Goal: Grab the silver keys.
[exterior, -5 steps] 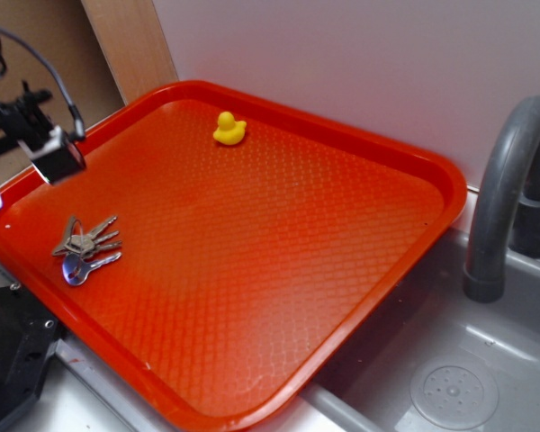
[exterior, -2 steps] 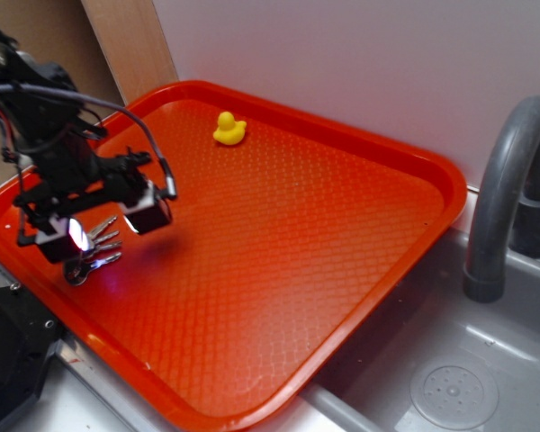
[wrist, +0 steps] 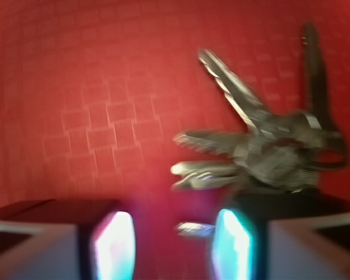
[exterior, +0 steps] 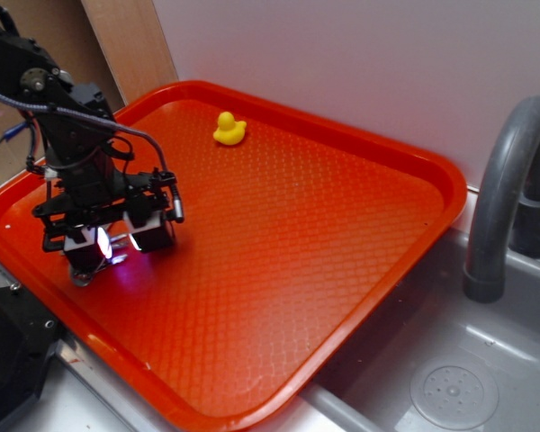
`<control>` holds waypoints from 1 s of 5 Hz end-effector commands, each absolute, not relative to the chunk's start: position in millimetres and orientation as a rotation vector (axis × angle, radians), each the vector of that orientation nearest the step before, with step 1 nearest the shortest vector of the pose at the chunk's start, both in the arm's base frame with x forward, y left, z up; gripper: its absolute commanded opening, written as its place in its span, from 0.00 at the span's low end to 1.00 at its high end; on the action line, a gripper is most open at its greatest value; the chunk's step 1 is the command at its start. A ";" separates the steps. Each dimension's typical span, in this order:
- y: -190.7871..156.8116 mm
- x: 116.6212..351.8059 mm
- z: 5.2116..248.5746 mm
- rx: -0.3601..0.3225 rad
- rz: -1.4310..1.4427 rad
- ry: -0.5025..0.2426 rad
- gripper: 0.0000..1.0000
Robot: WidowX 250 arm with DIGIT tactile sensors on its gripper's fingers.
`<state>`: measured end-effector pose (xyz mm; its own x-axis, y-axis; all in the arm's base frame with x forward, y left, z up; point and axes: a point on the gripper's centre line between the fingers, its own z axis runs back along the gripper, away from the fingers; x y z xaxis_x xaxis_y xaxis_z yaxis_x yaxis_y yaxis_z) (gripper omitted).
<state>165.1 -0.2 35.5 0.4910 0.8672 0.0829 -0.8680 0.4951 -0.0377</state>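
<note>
Fingers point(wrist: 175, 248) of the black robot arm point(exterior: 67, 135) stand parted, with a clear gap between the two glowing pads point(wrist: 114, 245), and they hold nothing; in the wrist view one key tip pokes into that gap while the rest of the bunch lies just past the right pad. In the exterior view the fingers point(exterior: 117, 241) hang low over the near left part of the orange-red textured plastic tray point(exterior: 279, 297), close to its left rim. The silver keys point(wrist: 268, 146), a small bunch of grey metal keys fanned out from a thin ring, lie flat on the tray floor directly under the fingers; from outside only a sliver of them point(exterior: 85, 272) shows beneath the left pad and some key tips between the pads, the rest hidden by the arm. Whether the pads touch the tray or the keys cannot be told, since the wrist view is blurred. A grey sink basin with a round drain point(exterior: 454, 391) sits beyond the tray's right rim, and a curved dark grey faucet point(exterior: 499, 189) rises beside it. A small yellow toy duck point(exterior: 229, 129) stands near the tray's far corner, well apart from the keys. Behind the tray rises a plain white wall point(exterior: 360, 63)
</note>
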 end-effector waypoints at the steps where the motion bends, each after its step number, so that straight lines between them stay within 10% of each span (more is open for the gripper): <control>1: 14.2 158.9 69.8 -0.022 0.997 -0.151 0.00; 5: 28.3 185.6 119.2 -0.091 0.674 -0.276 0.00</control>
